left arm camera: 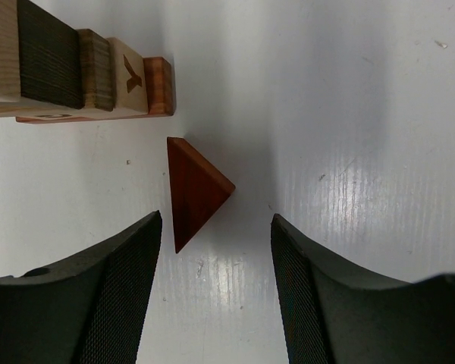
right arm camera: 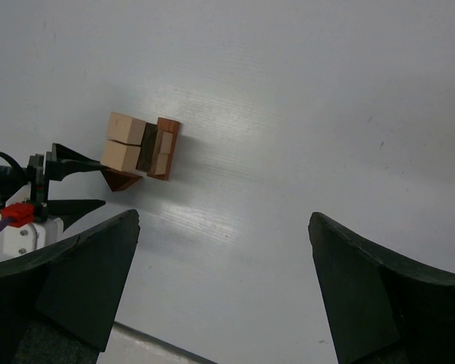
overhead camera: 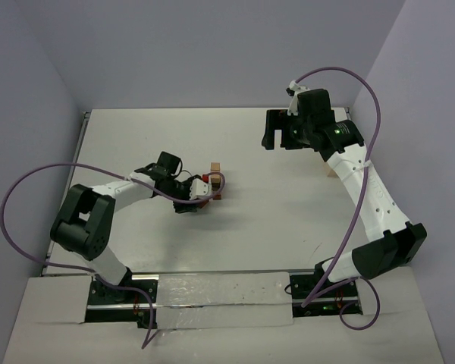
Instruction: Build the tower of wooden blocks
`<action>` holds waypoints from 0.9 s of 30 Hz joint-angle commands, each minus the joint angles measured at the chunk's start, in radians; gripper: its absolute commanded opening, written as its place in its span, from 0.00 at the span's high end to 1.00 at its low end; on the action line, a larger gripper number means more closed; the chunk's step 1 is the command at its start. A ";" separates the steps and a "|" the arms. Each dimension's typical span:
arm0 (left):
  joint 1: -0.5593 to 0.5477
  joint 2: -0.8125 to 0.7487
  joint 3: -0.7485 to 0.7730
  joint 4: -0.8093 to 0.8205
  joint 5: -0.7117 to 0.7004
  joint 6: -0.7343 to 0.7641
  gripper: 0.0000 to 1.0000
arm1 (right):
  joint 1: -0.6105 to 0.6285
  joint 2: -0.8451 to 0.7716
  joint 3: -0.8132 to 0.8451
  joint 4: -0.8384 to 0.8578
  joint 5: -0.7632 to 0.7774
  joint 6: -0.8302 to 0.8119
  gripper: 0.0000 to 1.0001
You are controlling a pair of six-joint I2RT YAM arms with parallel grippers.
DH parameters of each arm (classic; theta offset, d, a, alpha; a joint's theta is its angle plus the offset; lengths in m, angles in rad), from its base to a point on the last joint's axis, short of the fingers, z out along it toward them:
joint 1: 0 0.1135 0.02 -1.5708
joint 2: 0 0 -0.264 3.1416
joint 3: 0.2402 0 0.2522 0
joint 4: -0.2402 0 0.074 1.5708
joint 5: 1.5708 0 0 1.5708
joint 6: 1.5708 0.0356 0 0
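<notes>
The left jaws are apart, low over the white counter [left arm camera: 364,152]. Between them lies a small reddish-brown wooden wedge [left arm camera: 196,189], shaped like a triangle. There is a gap on each side of it, so the 2 jaws do not touch it.

Just past the wedge, with a thin strip of counter between, is the wood block tower [left arm camera: 83,72]. It is a tight row of pale, dark and reddish blocks pressed side by side. 1 pale block has a dark mark on it. Seen from the top, the tower sits near the middle of the counter, right at the tip of the left arm [overhead camera: 129,188].

The right jaws are wide apart and hold nothing. They hang high over the counter at the back right, well apart from the tower. Looking down from there, 2 pale cubes [right arm camera: 123,144] are at 1 end of the tower and a reddish bar [right arm camera: 165,148] is at the other.
</notes>
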 commanded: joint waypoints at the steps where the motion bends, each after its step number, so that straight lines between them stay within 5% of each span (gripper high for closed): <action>1: -0.020 0.012 0.018 0.047 -0.019 0.000 0.34 | -0.005 -0.015 0.004 0.004 -0.005 -0.018 0.00; 27: -0.064 0.061 0.054 0.038 -0.055 -0.027 0.43 | -0.007 -0.024 -0.012 0.010 -0.003 -0.016 0.00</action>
